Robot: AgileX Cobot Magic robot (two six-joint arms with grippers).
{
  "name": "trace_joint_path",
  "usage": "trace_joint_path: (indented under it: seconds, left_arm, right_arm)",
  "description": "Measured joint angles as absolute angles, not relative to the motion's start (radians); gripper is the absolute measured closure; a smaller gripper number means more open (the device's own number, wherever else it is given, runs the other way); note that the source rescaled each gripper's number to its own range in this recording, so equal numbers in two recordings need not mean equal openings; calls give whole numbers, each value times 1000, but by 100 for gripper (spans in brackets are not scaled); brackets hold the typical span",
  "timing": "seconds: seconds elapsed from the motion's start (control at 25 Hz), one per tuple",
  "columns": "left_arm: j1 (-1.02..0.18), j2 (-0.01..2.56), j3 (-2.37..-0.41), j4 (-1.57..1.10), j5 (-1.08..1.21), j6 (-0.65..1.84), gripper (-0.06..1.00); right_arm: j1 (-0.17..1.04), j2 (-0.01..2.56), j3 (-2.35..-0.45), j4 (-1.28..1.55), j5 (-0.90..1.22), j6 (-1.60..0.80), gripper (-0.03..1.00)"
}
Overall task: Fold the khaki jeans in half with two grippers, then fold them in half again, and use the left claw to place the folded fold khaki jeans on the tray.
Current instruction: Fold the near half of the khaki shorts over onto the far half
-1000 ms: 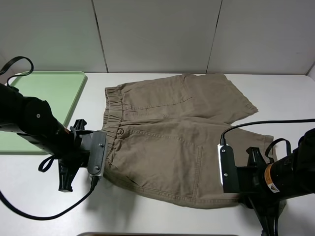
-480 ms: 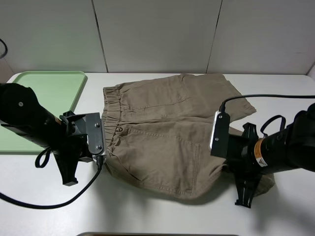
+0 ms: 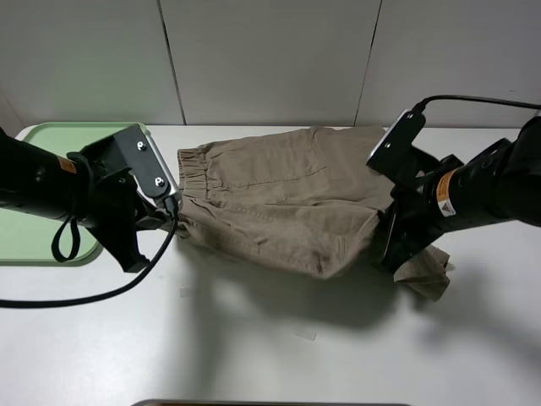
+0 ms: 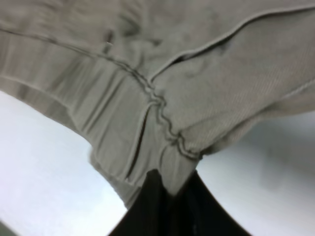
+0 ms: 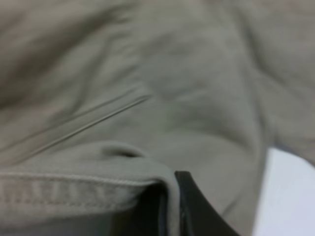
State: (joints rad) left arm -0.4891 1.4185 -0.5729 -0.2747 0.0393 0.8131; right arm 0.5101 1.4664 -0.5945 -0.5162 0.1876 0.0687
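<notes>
Above the table (image 3: 254, 338), the khaki jeans (image 3: 287, 203) stretch sideways, near edge raised; left gripper (image 3: 173, 211) clamps the waistband end, right gripper (image 3: 385, 224) the leg hem, the resting far half lying beyond both

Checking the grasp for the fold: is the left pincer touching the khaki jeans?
Touching. The left wrist view shows a waistband corner of the khaki jeans pinched between the dark tips of the left pincer, with no gap.

tray (image 3: 51, 144) left, jeans (image 3: 279, 203) centre — on table (image 3: 254, 338)
</notes>
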Motion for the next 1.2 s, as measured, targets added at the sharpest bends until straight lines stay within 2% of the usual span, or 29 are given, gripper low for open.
trace_joint_path:
  seconds: [0.4,0.76,0.96,1.2]
  left_arm:
    - [-489,1420,-571,-275,-256,591,94]
    - [-489,1463,-569,-275,-461,555,94]
    - [-488,1602,-569,-309,-548,549,94]
    - [-488,1648,-569,-432,-706,549,94]
  right_arm:
    - [367,1467,-696,-519,16,107,97]
    - [275,1474,-704,-453,-241,107,97]
    - [261,1541,-705,-390,-308,65,97]
    - [261,1626,-705,-294,-392,-50,97]
